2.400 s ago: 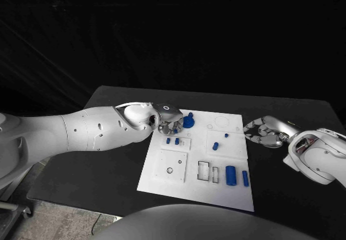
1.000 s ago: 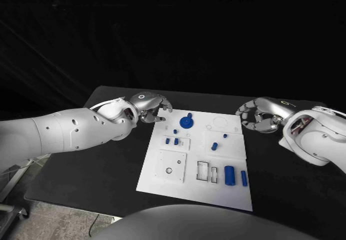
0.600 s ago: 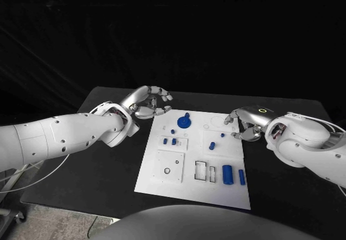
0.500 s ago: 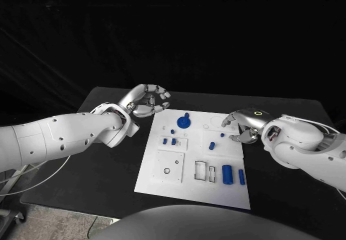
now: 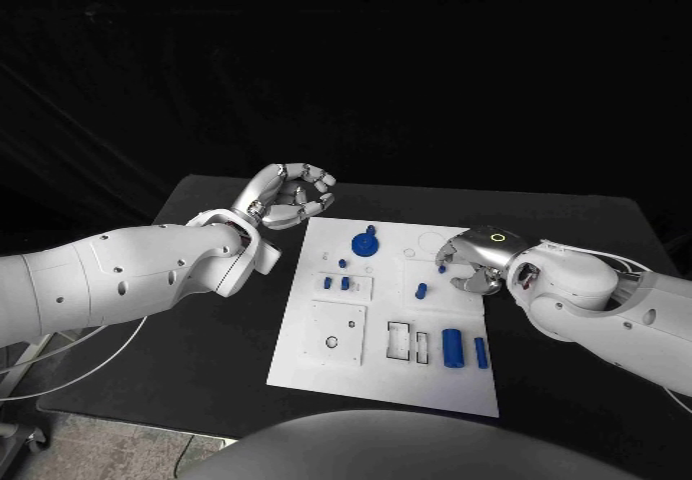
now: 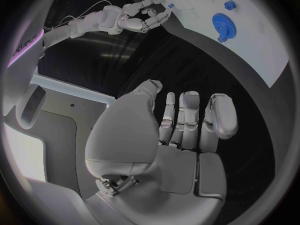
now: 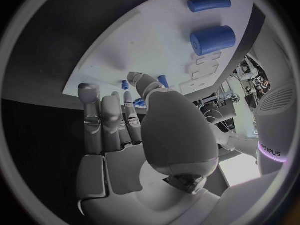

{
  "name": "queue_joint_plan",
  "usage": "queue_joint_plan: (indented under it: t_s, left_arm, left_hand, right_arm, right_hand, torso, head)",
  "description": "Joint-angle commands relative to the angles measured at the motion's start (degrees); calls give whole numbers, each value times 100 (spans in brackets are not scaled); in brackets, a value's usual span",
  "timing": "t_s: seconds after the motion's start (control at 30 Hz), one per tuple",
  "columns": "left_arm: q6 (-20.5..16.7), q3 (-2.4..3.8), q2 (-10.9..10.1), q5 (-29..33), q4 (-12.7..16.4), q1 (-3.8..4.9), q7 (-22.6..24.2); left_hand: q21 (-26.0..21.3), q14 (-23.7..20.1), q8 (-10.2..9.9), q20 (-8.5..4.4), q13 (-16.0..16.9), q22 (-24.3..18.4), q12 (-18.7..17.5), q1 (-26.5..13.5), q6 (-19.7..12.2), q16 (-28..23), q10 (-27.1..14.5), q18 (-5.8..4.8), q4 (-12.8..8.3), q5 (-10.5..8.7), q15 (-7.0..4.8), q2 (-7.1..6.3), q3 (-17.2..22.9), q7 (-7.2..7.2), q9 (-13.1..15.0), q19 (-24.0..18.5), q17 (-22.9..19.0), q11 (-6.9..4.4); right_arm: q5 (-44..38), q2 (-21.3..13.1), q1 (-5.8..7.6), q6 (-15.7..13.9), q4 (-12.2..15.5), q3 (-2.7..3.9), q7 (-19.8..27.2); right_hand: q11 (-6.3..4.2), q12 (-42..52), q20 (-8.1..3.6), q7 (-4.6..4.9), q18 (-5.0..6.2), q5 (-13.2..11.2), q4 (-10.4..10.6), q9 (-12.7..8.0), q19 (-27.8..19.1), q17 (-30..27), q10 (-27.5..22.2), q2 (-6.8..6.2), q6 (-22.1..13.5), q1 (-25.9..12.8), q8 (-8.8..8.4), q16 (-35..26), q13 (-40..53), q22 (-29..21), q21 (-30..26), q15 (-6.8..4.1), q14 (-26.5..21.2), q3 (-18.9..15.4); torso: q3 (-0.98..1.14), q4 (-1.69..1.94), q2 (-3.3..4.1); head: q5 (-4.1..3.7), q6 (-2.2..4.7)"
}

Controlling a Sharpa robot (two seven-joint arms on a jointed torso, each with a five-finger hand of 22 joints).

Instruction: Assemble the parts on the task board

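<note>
Head view: the right robot hand (image 5: 469, 266), empty with fingers spread, hovers over the white board (image 5: 346, 375) near a small blue peg (image 5: 420, 291); a careless descent could topple it.

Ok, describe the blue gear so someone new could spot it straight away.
Start at the white task board mid-table and go to its far end, near the left hand. The blue gear lies there: a toothed disc with a raised hub, the only round, flat blue part; the rest are pegs and cylinders.
</note>
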Motion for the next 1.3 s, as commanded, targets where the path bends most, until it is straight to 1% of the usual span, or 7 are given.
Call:
queue_joint_plan:
  t_s: [0.03, 0.13, 0.3, 0.6, 0.73, 1.0, 1.3]
  left_arm:
    - [131, 2, 26, 159, 14, 3, 147]
    - [151, 0, 34, 126, 17, 3, 129]
    - [177, -1, 51, 90, 11, 3, 95]
    - [214, -1, 88, 55, -17, 2, 48]
    - [230, -2, 95, 39, -26, 2, 28]
    - [260, -3, 104, -27, -37, 2, -16]
    - [287, -3, 119, -54, -51, 1, -47]
  left_hand:
    - [15, -11, 23, 42, -28, 982, 12, 76, 43, 11, 56, 120, 6, 45, 15, 10, -42, 18, -20, -20, -19, 2]
    - [12, -21, 26, 46, -49, 981, 11, 119, 46, 9, 68, 123, 2, 73, 17, 15, -48, 24, -35, -25, -34, 2]
    - [9, -35, 28, 54, -87, 978, 6, 201, 44, 9, 86, 126, -4, 101, 20, 29, -53, 36, -62, -35, -54, 5]
    - [13, -40, 36, 64, -141, 977, 5, 322, 43, 19, 126, 127, -8, 144, 29, 60, -50, 72, -97, -39, -63, 7]
    - [18, -45, 49, 71, -174, 978, 5, 392, 51, 24, 159, 127, -9, 177, 35, 83, -44, 96, -115, -38, -74, 7]
    - [29, -46, 88, 78, -217, 980, 4, 464, 98, 35, 204, 126, -6, 226, 39, 105, -44, 134, -127, -34, -79, 3]
    - [42, -41, 112, 82, -249, 984, 6, 509, 118, 46, 246, 124, -4, 273, 42, 113, -47, 162, -137, -26, -77, -3]
  right_arm:
    - [-92, 53, -25, -144, -85, 2, 205]
    - [-52, 103, -43, -185, -162, 2, 257]
    - [16, 150, -58, -265, -253, 2, 331]
    - [161, 232, -75, -316, -410, 2, 436]
    - [212, 264, -81, -316, -466, 2, 473]
    - [289, 300, -101, -360, -551, 1, 559]
    - [307, 365, -132, -266, -655, 1, 555]
  right_hand:
    - [3, 27, 1, -13, -71, 178, -5, 4, 62, -2, 84, 63, 42, -20, -61, 44, -95, 401, 41, -2, 45, 87]
    - [7, 19, 1, 45, -75, 332, -3, 14, 79, -5, 146, 88, 95, -30, -63, 73, -171, 424, 66, 0, 52, 168]
    - [22, 10, 6, 46, -79, 434, -8, 19, 85, -19, 224, 144, 118, -20, -79, 84, -246, 438, 83, 6, 45, 275]
    - [11, -13, 11, 74, -75, 362, 24, 42, 84, -80, 438, 227, 170, -70, -91, 66, -401, 439, 88, 0, 20, 418]
    - [-14, -38, 4, 134, -69, 307, 7, 120, 64, -125, 551, 253, 379, -70, 12, 41, -498, 433, 68, -13, -8, 458]
    - [-83, -47, -28, 153, -75, 282, -59, 349, 88, -147, 808, 288, 632, -53, 203, 79, -649, 444, 134, -46, 11, 438]
    - [-102, -56, -44, 164, -73, 308, -132, 457, 82, -186, 896, 281, 668, -1, 258, 58, -709, 445, 135, -62, -7, 436]
  torso:
    - [1, 13, 3]
    - [-5, 6, 3]
    - [-8, 14, 3]
    - [-6, 11, -3]
    - [-7, 11, -6]
    - [-7, 11, -3]
    - [-7, 11, 1]
  head:
    - [-6, -1]
    - [0, -1]
    - [3, -1]
    - [11, -1]
    - [11, -1]
    - [14, -1]
    - [13, -1]
